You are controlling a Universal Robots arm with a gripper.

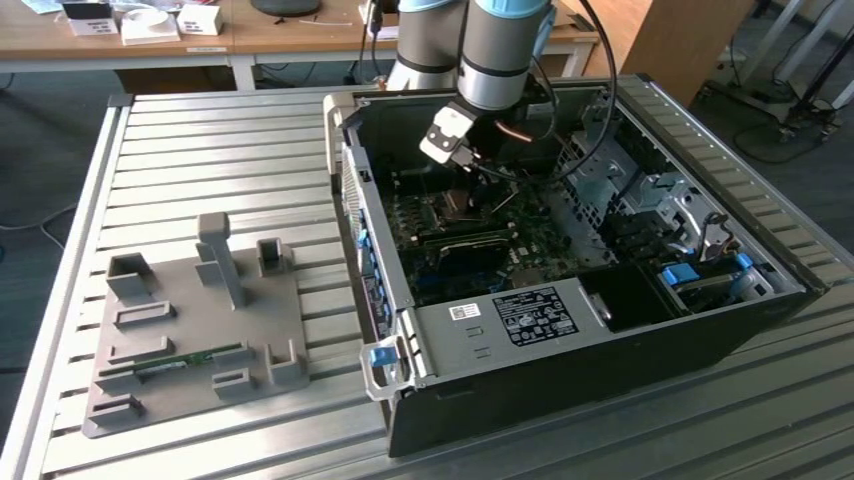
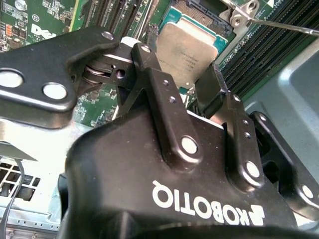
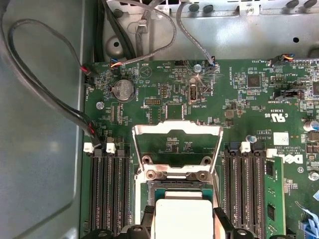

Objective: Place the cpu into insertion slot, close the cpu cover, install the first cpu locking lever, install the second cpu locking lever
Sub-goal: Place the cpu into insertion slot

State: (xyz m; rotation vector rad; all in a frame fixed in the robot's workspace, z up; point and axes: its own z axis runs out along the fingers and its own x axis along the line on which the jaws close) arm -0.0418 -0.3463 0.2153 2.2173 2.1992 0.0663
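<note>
We grip the cpu (image 3: 182, 221) by two opp. edges, fingers (image 2: 154, 84) pinching it, partly over the slot (image 2: 197, 11) inside the case (image 1: 601, 350). The cover (image 3: 174, 127) stands tipped open, so the slot lies free for seating. The cpu is cut off in the first wrist view; we can't tell if it touches the slot, w/ fingers hiding its underside.

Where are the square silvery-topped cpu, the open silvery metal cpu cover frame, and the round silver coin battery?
cpu (image 3: 182, 219): first wrist view, centre of its metal top.
cpu cover (image 3: 177, 128): first wrist view, frame bar opposite the hinge.
coin battery (image 3: 122, 90): first wrist view, centre of its face.
</note>
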